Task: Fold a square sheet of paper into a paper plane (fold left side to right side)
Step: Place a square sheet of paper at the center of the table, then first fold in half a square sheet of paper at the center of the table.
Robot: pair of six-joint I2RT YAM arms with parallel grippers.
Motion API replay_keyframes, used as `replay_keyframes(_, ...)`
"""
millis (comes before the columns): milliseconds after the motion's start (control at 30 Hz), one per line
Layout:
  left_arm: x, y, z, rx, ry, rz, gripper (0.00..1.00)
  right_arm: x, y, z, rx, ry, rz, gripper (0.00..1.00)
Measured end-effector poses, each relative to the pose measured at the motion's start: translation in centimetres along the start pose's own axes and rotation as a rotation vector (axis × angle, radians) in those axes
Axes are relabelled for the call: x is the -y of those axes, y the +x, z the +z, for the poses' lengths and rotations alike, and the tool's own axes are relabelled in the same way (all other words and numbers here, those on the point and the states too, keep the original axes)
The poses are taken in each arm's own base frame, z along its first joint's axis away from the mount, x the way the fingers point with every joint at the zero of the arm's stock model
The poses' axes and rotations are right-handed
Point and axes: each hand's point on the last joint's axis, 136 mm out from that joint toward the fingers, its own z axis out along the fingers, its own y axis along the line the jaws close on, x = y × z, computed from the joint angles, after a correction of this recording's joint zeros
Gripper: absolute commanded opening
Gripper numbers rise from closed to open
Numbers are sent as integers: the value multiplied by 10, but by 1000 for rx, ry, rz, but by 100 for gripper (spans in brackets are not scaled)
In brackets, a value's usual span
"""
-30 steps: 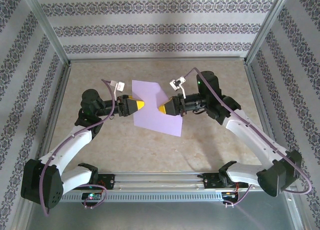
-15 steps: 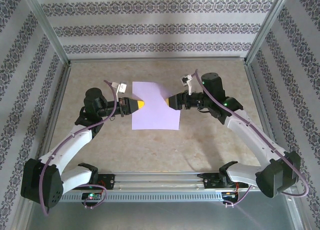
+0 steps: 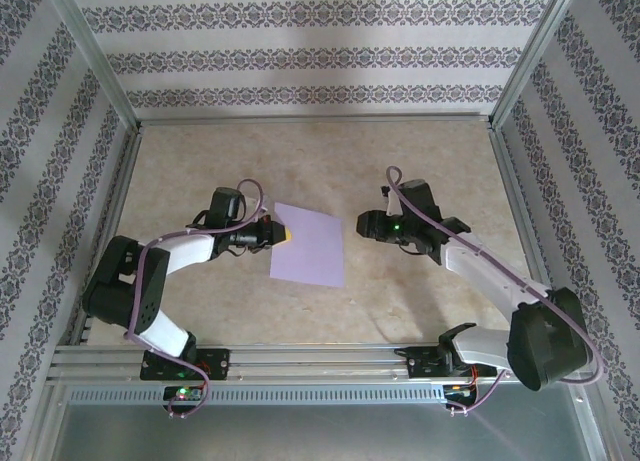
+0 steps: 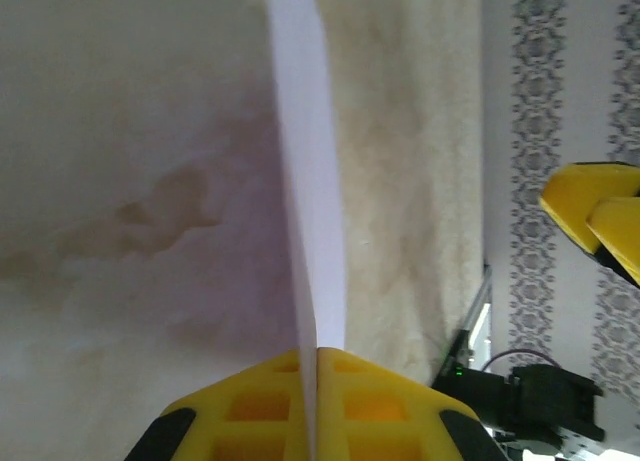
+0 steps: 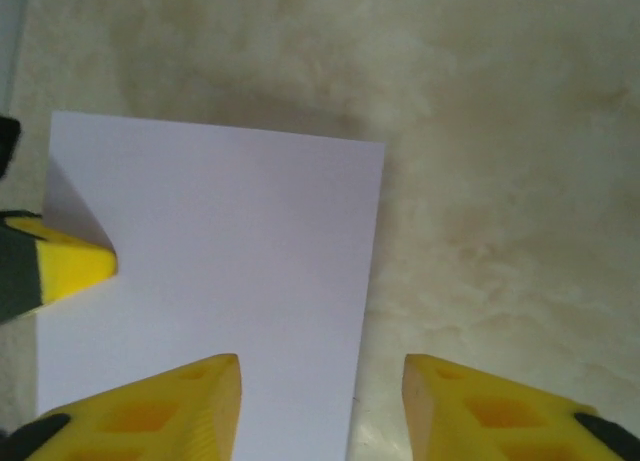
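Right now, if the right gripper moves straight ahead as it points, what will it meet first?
Probably the right edge of the purple sheet, just ahead of the right gripper, though its height is unclear.

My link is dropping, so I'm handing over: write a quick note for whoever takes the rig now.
Left gripper: jaws shut on the left edge of the square sheet of paper.
Right gripper: jaws open, by its right edge, holding nothing.
Sheet on the table, no crease visible.
Done: left edge gripped. Left: fold it to the right side, crease, then the later folds.
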Motion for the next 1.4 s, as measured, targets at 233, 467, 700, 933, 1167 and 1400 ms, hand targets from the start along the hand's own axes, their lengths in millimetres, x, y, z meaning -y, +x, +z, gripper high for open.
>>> replay_keyframes(233,-14,8,10,-37,-82,-4,0,3,20,45,-90,6,90,17)
replay_keyframes(467,-23,13,10,-45,-124,-16,3,18,50,89,-210,30,175,12)
replay_keyframes(700,-25,15,9,-52,-134,-24,15,20,58,105,-252,51,178,12)
replay_keyframes(933,-14,15,5,-50,-110,-15,32,22,61,109,-270,64,169,13)
replay_keyframes(1167,16,20,1,-64,-34,24,47,24,62,108,-275,73,140,15)
replay_keyframes(1400,38,23,14,-99,22,52,50,21,61,108,-275,59,138,18)
